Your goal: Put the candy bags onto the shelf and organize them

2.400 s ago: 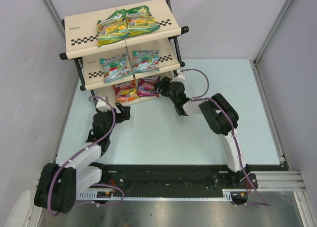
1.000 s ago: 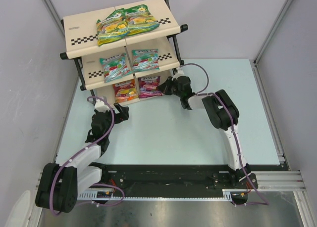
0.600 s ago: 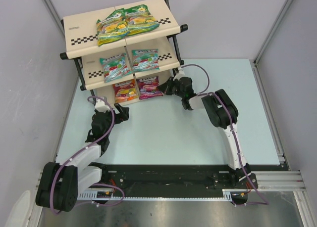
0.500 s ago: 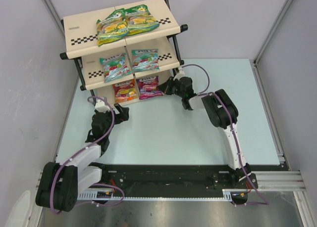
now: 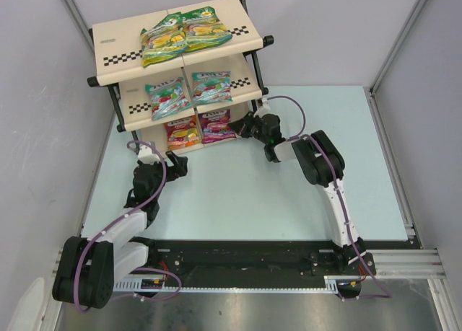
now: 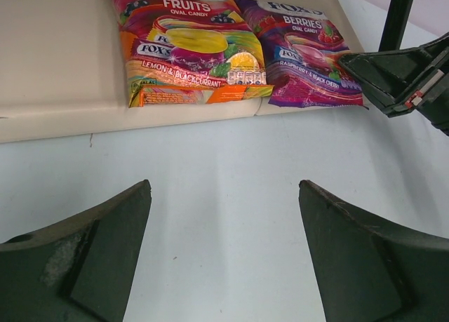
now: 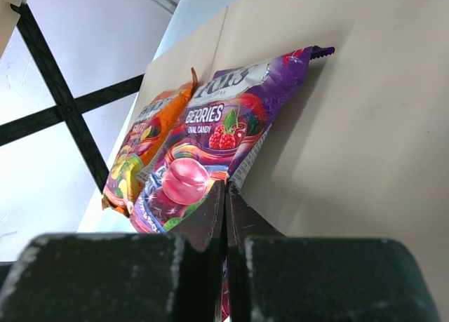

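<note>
The shelf (image 5: 119,46) stands at the far left of the table. Two green-yellow candy bags (image 5: 184,37) lie on its top tier and two teal ones (image 5: 189,91) on the middle tier. On the bottom panel (image 6: 63,55) a red-orange bag (image 6: 189,48) lies beside a purple bag (image 6: 309,55). My right gripper (image 7: 226,185) is shut, its tips pinching the purple bag's (image 7: 217,139) right edge. My left gripper (image 6: 224,189) hangs open over the table in front of the bottom tier, empty.
The pale blue table mat (image 5: 289,187) stretches right of the shelf, enclosed by grey walls. A black frame post (image 6: 396,13) rises just behind my right gripper (image 6: 400,76). Black cross-braces (image 7: 63,104) close the shelf's far side.
My right gripper has closed on the purple bag's right edge and turned a little. The left arm has not moved.
</note>
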